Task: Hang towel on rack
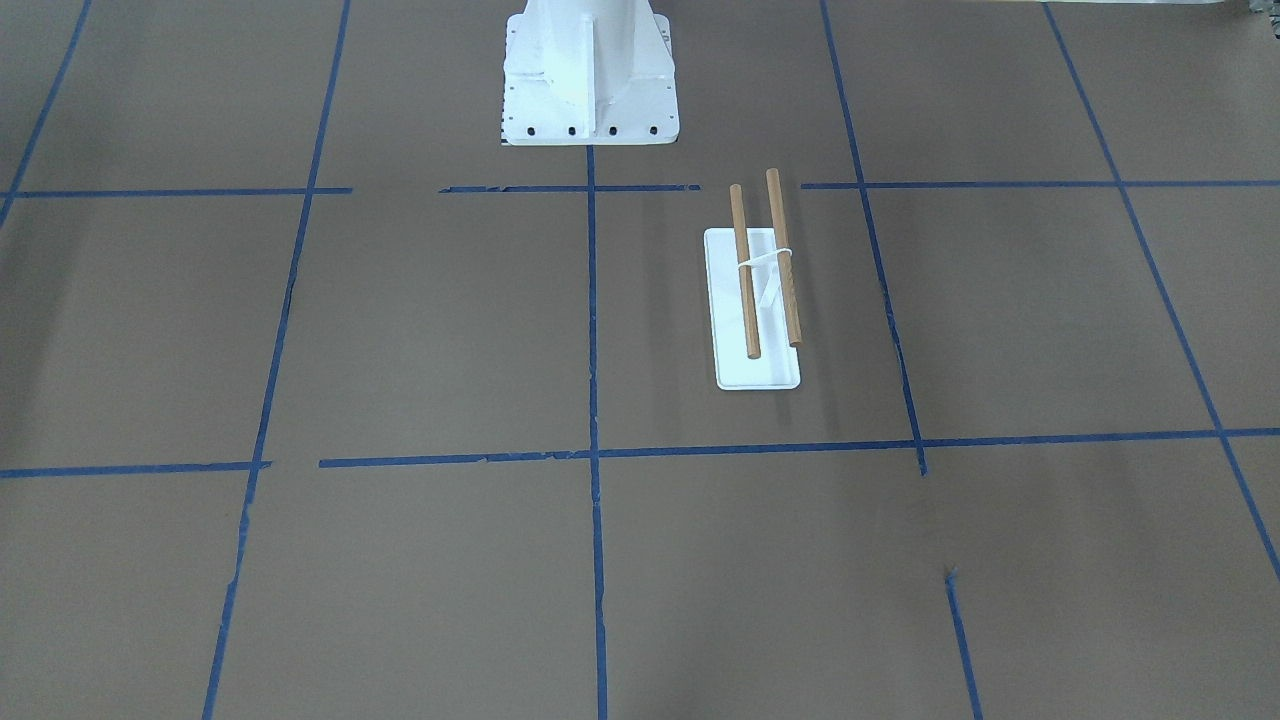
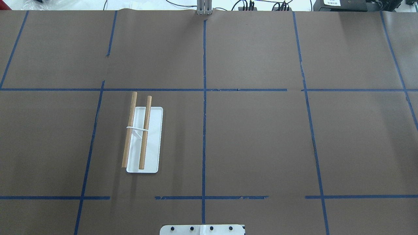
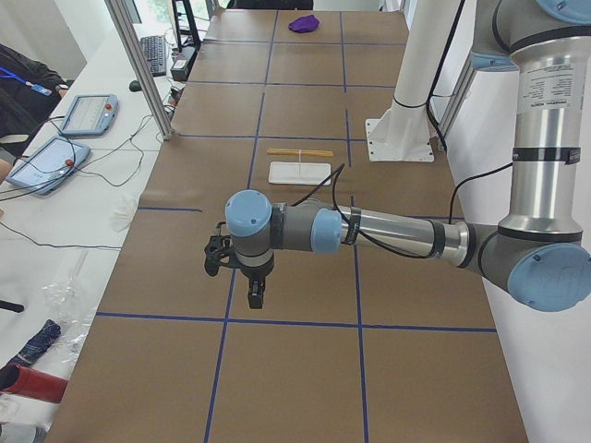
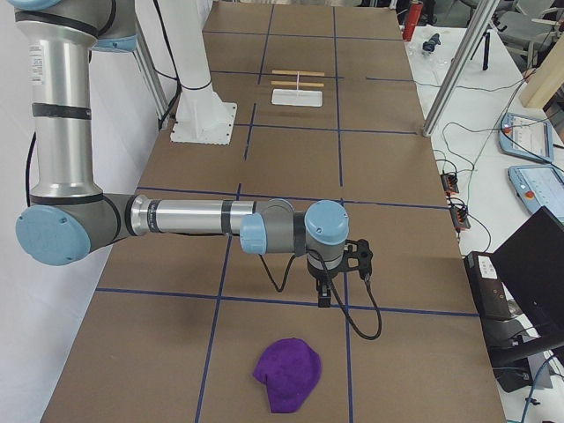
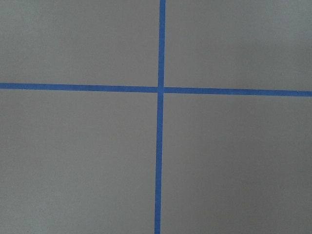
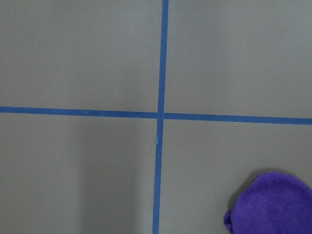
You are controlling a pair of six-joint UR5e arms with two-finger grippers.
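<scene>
**Towel and rack on opposite halves, nothing gripped yet**

Towel lies bunched on the table at the robot's right end, no clear long axis. Right hand hangs just beside it, likely staged for the pick. Rack stands well apart on the left half, rods level, pointing away from the robot. Left hand hovers over the table. Cannot tell either hand's opening.

Overhead view from the pedestal side, steeply down on the table, front view opposite, both sharing the rack, end views along the table, wrist views close above tape lines
</scene>
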